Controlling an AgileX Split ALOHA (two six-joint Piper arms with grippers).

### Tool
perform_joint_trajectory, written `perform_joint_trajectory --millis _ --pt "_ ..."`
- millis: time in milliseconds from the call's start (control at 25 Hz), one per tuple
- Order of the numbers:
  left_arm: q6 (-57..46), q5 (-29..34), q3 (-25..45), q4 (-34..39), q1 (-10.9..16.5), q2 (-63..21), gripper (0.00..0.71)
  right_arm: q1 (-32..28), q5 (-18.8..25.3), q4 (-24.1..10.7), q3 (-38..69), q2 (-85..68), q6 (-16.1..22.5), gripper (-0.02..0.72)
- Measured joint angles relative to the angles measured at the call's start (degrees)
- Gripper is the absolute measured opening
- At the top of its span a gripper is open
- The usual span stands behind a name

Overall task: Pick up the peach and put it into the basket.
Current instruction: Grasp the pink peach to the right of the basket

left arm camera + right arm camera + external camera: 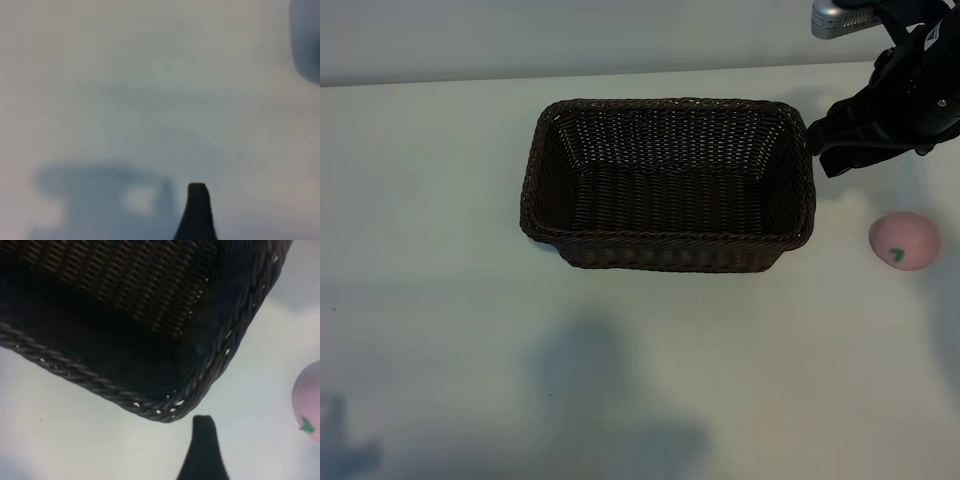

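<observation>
The dark brown wicker basket (665, 243) stands in the middle of the white table with nothing inside. The pale-pink peach (904, 240) lies on the table to the basket's right, a short gap away, its green leaf mark facing the camera. My right gripper (825, 150) hovers by the basket's far right corner, behind the peach, open and holding nothing. In the right wrist view one dark finger (203, 447) shows near the braided rim of the basket (150, 407), with the peach (309, 400) off to the side. My left gripper (161, 200) hangs open over bare table, out of the exterior view.
The table (440, 200) is white and bare around the basket. Soft arm shadows lie along the near edge (610, 400). A grey metal part (835, 18) of the right arm sits at the top edge, right of centre.
</observation>
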Motion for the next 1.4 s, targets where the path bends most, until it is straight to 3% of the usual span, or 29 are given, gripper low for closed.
perform_joint_trajectory --millis 240,640,880,1240,1400 --pt "0.0 -0.7 0.3 0.0 0.0 0.0 0.571 0.0 -1.8 -1.1 0.0 0.1 0.5 0.540" --pt "-0.1 -0.9 0.3 0.0 -2.9 0.0 0.470 -0.2 -3.4 -8.9 0.0 5.3 7.0 0.540" --pt "-0.1 -0.9 0.3 0.0 -2.9 0.0 0.454 -5.5 -5.8 -9.5 0.0 9.4 9.2 0.540" --pt "0.5 -0.9 0.3 0.0 -2.9 0.0 0.454 -12.1 -6.0 -8.9 0.5 14.2 8.1 0.540" --pt "1.4 -0.9 0.4 -0.6 -2.9 0.0 0.452 -12.3 -10.0 -8.2 5.5 14.3 7.4 0.540"
